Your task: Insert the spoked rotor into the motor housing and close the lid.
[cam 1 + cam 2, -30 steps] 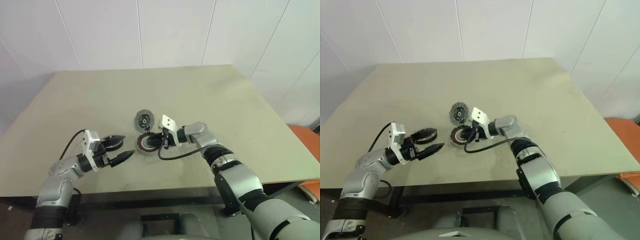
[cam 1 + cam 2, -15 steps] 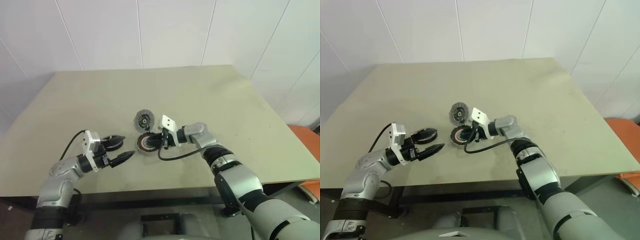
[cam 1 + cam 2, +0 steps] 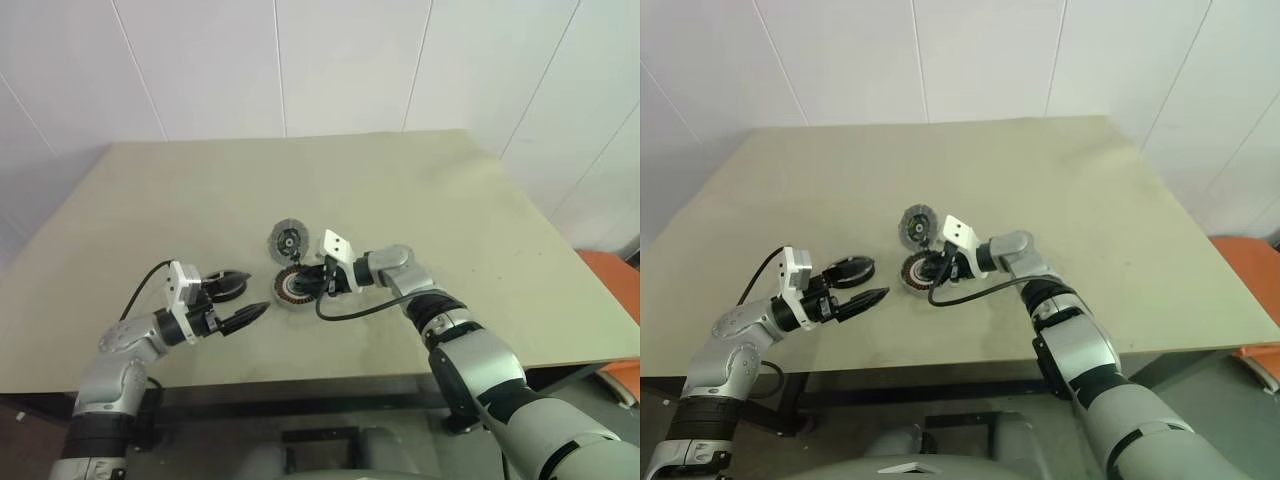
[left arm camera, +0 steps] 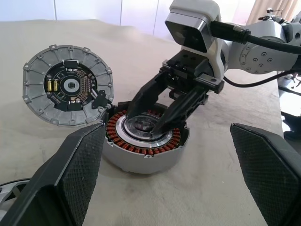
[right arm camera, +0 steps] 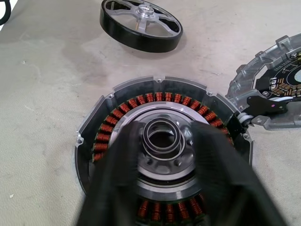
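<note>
rotor still out of the housing

your right gripper (image 4: 148, 123) sits over the motor housing (image 4: 141, 160), its fingers parted narrowly on either side of the centre ring and holding nothing that you can see; whether they touch the ring is hard to tell. copper windings ring the inside of the housing. its lid (image 4: 42, 101) is swung open just beside it, joined at a black hinge. the spoked rotor (image 5: 141, 24), black rim and silver spokes, lies flat on the table (image 3: 450, 200) apart from the housing, close by your left gripper (image 3: 258, 290), whose jaws stand wide and empty.
</note>
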You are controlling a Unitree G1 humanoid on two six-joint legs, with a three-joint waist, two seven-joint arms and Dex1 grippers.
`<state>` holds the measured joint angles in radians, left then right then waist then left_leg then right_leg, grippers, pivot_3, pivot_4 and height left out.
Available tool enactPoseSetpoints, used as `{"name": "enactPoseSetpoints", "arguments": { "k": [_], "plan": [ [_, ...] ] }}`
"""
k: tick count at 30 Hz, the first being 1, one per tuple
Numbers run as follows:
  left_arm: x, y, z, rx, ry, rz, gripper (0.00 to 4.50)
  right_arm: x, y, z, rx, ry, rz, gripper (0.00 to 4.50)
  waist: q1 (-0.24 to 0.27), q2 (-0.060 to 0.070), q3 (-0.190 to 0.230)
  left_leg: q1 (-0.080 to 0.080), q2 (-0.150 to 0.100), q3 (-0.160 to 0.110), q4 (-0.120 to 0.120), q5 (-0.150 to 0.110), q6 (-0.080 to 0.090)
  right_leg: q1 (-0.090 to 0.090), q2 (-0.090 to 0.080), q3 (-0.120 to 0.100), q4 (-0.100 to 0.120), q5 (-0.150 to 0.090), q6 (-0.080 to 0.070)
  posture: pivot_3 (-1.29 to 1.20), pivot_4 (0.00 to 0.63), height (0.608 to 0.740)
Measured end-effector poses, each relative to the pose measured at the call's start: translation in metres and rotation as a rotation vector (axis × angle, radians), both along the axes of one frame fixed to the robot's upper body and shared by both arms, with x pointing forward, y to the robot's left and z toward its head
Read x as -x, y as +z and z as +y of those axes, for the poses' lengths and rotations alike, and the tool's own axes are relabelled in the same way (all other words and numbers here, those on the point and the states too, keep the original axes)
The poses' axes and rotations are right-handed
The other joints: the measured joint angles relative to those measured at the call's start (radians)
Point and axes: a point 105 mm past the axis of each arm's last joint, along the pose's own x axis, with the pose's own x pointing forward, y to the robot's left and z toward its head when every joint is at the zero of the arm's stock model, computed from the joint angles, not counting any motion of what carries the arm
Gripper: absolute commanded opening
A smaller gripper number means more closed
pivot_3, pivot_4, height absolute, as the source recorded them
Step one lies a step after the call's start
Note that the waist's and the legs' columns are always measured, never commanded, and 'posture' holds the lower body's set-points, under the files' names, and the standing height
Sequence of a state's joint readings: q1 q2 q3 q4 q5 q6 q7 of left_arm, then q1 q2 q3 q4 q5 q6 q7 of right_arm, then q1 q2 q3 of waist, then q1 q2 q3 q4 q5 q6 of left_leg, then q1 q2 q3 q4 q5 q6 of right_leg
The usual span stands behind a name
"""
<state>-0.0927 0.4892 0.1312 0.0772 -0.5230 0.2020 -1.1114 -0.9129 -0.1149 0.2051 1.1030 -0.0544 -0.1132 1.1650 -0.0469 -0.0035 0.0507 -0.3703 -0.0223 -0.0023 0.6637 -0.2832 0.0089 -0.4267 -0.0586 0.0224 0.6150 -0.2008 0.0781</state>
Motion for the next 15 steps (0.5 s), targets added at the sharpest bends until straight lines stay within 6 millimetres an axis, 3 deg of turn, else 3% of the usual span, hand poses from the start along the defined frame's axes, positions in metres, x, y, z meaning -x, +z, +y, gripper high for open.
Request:
{"name": "enactPoseSetpoints", "arguments": {
  "k": [2, 12, 15],
  "plan": [
    [-0.0001, -0.0004, 0.0001, 0.000, 0.001, 0.001, 4.50, 0.0000, -0.0008, 0.0000, 0.006, -0.001, -0.002, 3.59, 0.000, 0.000, 0.000, 0.000, 0.000, 0.000, 0.000, 0.000, 0.000, 0.000, 0.000, 0.000, 0.000, 0.000, 0.000, 0.00, 0.000, 0.740],
    [-0.0008, -0.0036, 0.0018, -0.006, 0.009, 0.005, 4.50, -0.0016, -0.0005, 0.0007, -0.004, -0.019, -0.002, 3.59, 0.001, 0.000, 0.000, 0.000, 0.000, 0.000, 0.000, 0.000, -0.001, 0.000, 0.000, 0.000, 0.000, 0.000, 0.000, 0.00, 0.000, 0.740],
    [-0.0011, -0.0039, 0.0018, -0.008, 0.009, 0.005, 4.50, -0.0027, 0.0005, 0.0005, -0.027, -0.040, 0.019, 2.93, 0.001, 0.000, 0.000, -0.001, 0.000, 0.000, 0.000, 0.000, 0.000, 0.000, 0.000, 0.000, 0.000, 0.000, 0.000, 0.00, 0.000, 0.740]
  ]
}}
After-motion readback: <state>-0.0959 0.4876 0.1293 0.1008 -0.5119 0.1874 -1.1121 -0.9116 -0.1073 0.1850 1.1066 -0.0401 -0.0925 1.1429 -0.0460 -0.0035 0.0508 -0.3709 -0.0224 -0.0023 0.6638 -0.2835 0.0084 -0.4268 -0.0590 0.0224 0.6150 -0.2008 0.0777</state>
